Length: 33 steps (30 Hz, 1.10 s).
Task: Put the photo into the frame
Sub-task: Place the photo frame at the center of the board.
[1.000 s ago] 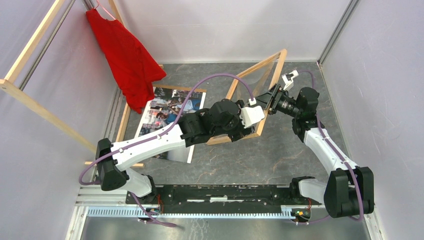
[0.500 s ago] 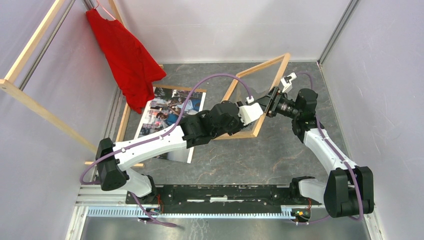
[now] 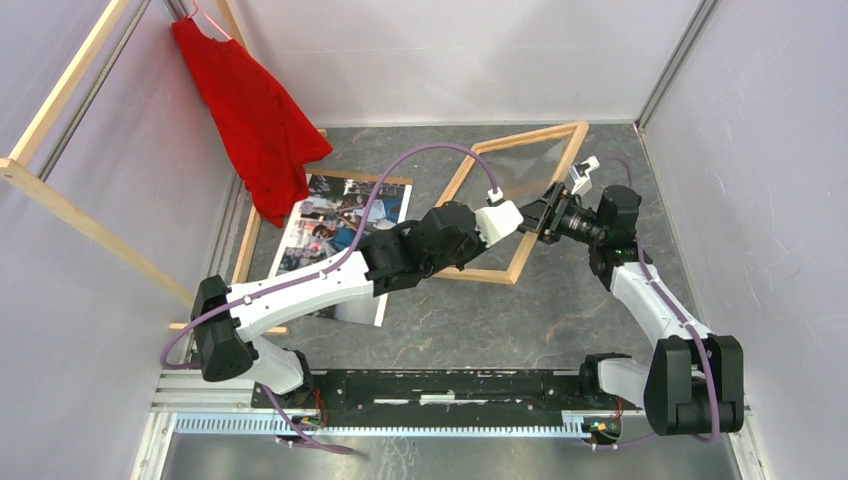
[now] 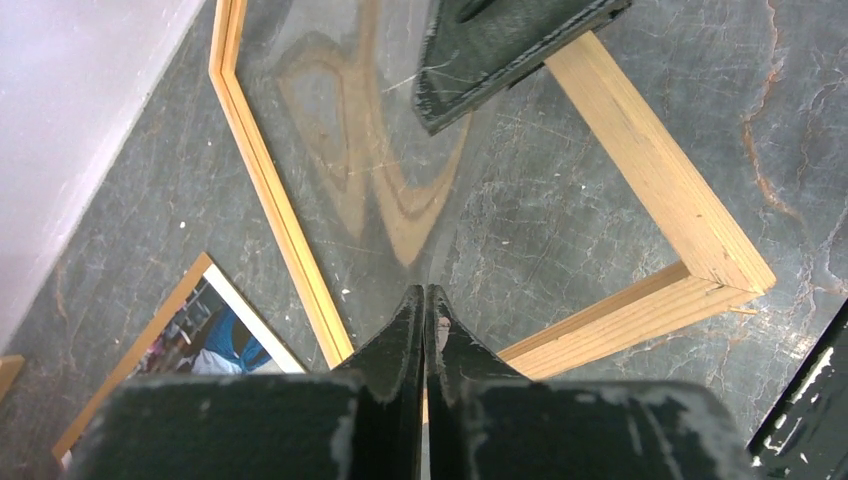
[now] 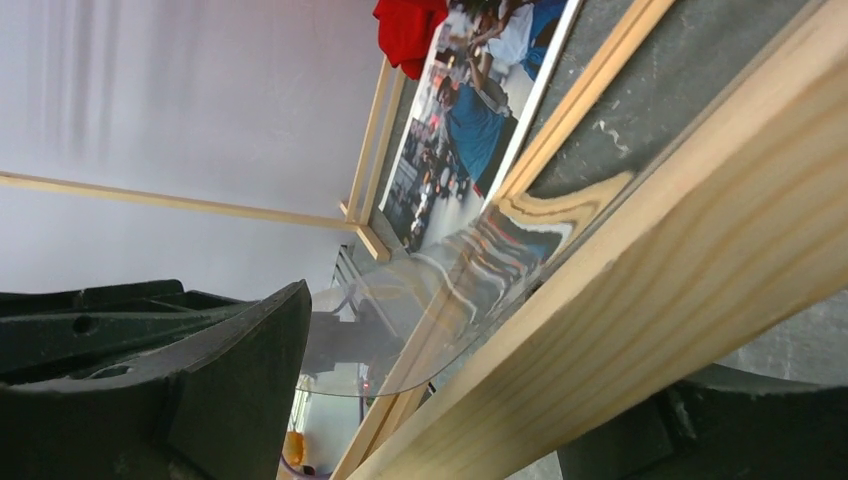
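The frame (image 3: pixel 531 136) sits right of centre. At its nine o'clock lies the photo (image 3: pixel 330 215), partly hidden by the left arm and a red cloth (image 3: pixel 255 110). The left gripper (image 4: pixel 425 300) is pinched fully together at the clear pane (image 4: pixel 340 150), though any hold on it is unclear. The right gripper (image 3: pixel 542 213) gapes wide astride the frame's three-o'clock rail.

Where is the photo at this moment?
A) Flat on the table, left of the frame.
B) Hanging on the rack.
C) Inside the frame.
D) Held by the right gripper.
A: the photo lies face up on the table, left of the frame, whose opening shows bare tabletop.
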Each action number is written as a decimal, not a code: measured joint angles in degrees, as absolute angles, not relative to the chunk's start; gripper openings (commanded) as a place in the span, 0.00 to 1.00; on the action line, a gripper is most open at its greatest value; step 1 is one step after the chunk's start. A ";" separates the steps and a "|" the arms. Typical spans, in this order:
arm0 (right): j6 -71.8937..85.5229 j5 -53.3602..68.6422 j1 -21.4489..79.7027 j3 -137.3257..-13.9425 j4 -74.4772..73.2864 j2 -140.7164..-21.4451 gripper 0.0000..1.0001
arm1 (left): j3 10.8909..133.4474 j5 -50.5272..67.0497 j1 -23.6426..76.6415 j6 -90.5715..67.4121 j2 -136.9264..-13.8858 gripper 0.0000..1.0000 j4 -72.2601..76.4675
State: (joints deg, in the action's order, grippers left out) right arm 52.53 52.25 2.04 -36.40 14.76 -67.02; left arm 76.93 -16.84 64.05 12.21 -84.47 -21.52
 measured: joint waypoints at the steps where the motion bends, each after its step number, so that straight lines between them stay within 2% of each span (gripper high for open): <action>1: 52.38 52.38 1.76 -35.83 14.66 -66.78 0.85 | 76.93 -16.69 63.86 11.64 -84.47 0.02 -21.78; 18: 50.61 54.02 -2.94 -26.87 14.96 -64.97 0.85 | 76.86 -9.76 55.27 5.54 -84.71 0.02 -23.83; 33: 52.66 53.82 -5.43 -19.64 20.73 -65.54 0.87 | 76.86 -8.21 55.09 6.63 -84.49 0.02 -23.62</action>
